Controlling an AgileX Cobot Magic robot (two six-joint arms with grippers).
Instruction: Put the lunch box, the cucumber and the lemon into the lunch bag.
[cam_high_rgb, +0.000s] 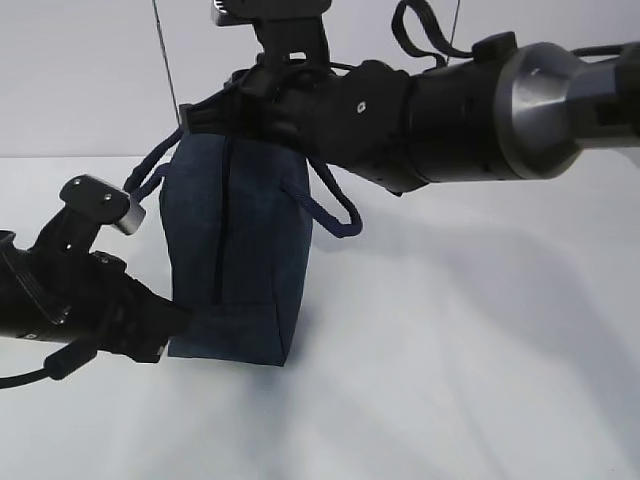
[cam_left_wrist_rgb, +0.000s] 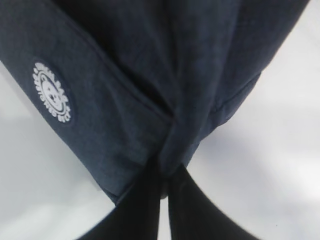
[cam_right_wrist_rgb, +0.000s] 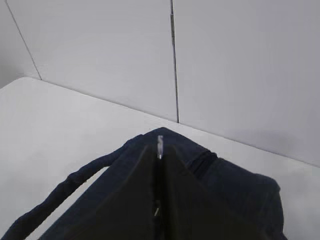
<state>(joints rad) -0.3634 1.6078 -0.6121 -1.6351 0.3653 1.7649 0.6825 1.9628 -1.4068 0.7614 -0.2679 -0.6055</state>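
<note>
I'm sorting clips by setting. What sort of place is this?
Probably a robot lab bench, not a kitchen: a bare white table, plain pale wall panels, and only the lunch bag.

Both arms are matte black with chunky rounded housings. The right arm (cam_high_rgb: 470, 110) ends toward the shoulder in a brushed silver-grey metal cylinder, with a small pale screw head on its black wrist casing and a black cable looping above. The left arm (cam_high_rgb: 70, 290) carries a black bracket with a small silver-rimmed camera
</note>
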